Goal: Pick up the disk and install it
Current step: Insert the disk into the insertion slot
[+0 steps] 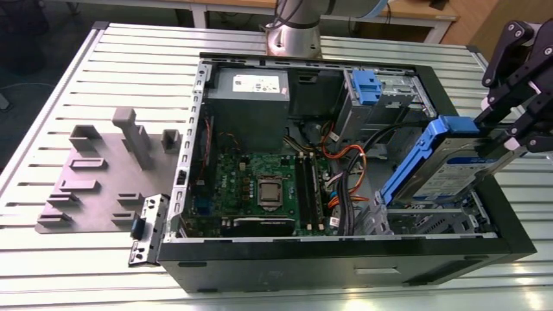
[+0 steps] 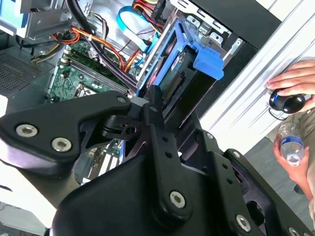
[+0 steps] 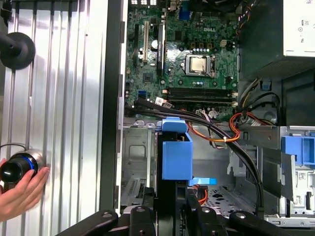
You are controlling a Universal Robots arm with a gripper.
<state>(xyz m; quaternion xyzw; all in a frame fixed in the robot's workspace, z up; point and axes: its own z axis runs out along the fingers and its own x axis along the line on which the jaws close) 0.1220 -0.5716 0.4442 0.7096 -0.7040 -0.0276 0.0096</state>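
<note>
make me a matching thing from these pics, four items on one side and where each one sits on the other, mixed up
Things:
1. disk
2. power-supply box
3. motherboard
4. grey fixture plate

Places:
A. flat on the floor of the open case
B. on the slatted table, at the exterior view's left of the case
C. tilted in the gripper, over the case's bay at the exterior view's right
D. in a corner of the case, near the arm's base

Pairs: 1-C, 2-D, 3-A, 4-B

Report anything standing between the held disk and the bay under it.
Nothing visible blocks the bay below the disk. Black cables cross the case close beside the disk's carrier.
</note>
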